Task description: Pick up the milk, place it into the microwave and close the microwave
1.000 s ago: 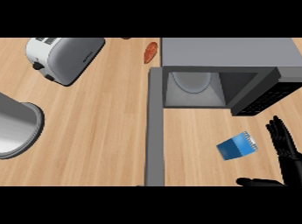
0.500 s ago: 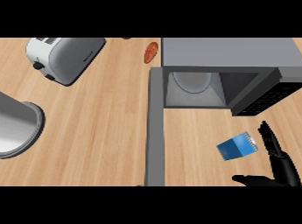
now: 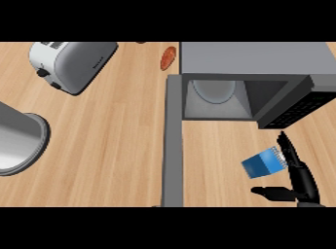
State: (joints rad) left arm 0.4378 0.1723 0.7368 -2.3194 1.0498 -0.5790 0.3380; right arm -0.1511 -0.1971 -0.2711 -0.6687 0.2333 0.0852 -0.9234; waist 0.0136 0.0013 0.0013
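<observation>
The milk (image 3: 262,164) is a small blue carton with a white striped top, standing on the wooden counter in front of the microwave (image 3: 256,82). The microwave is grey, and its door (image 3: 173,141) hangs open towards me, showing a round glass turntable inside. My right hand (image 3: 300,180) is open at the carton's right side, fingers straight along it and thumb stretched out below it. The fingertips reach past the carton. My left hand does not show.
A silver toaster (image 3: 69,63) sits at the back left. A large grey pot (image 3: 9,141) stands upright at the left edge. A small reddish item (image 3: 169,57) rests behind the microwave's left corner.
My right hand has slid left towards the milk, closing the gap until its fingers lie beside the carton. The carton and the microwave door have not moved.
</observation>
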